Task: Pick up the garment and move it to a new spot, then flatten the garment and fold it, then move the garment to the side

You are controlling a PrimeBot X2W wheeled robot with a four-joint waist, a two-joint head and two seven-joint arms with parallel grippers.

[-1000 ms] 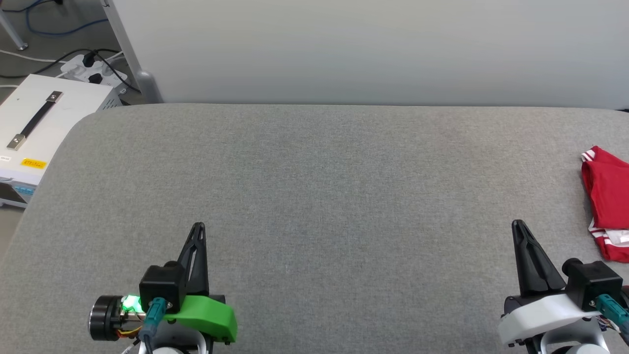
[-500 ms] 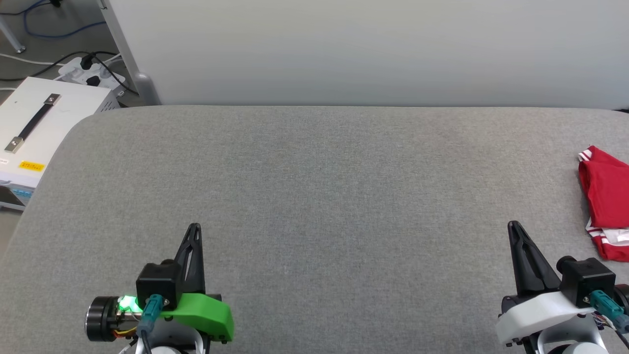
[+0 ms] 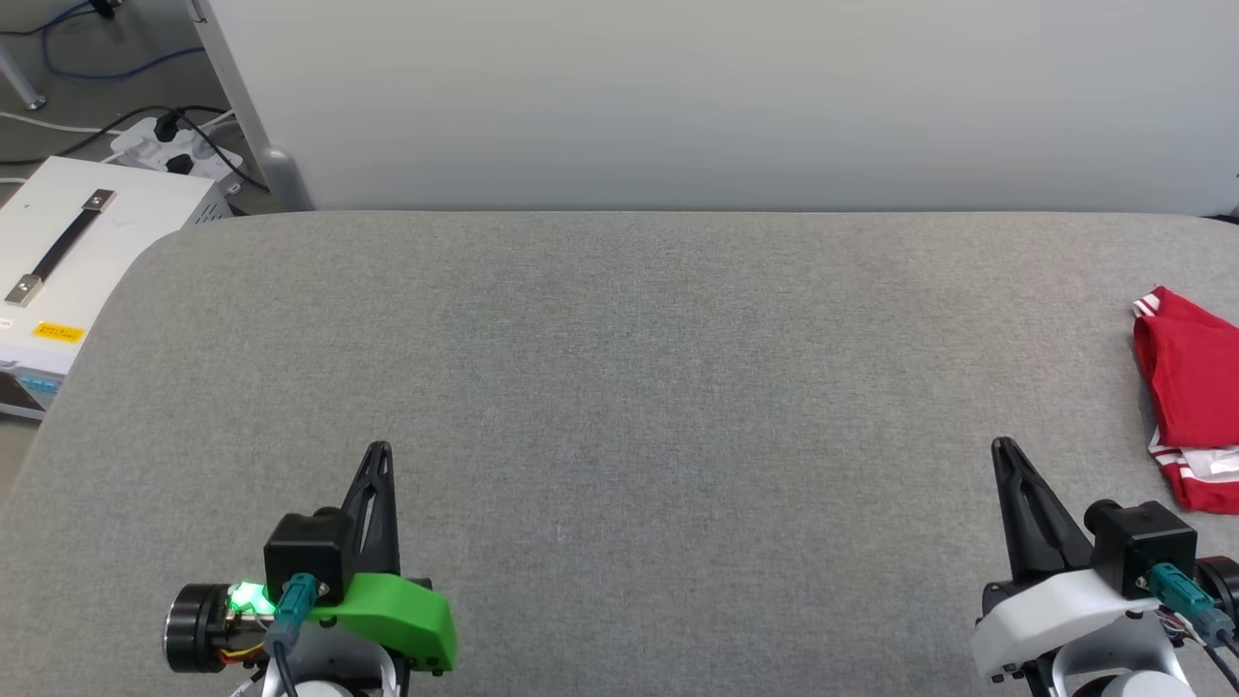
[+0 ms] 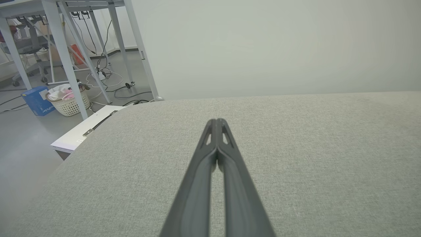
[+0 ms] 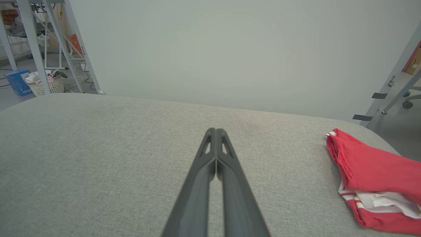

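Left hand (image 3: 377,451) and right hand (image 3: 1003,447) pinched shut, empty, above the bench (image 3: 619,368).
Red jersey (image 3: 1189,382) lies folded off to that right hand's right, slightly beyond it; best open wide before reaching its near edge.

Left claw (image 3: 377,451): black, green shroud (image 3: 402,608), glowing LED (image 3: 250,593). Right claw (image 3: 1003,445): black, white shroud (image 3: 1050,608), teal connector (image 3: 1174,587).
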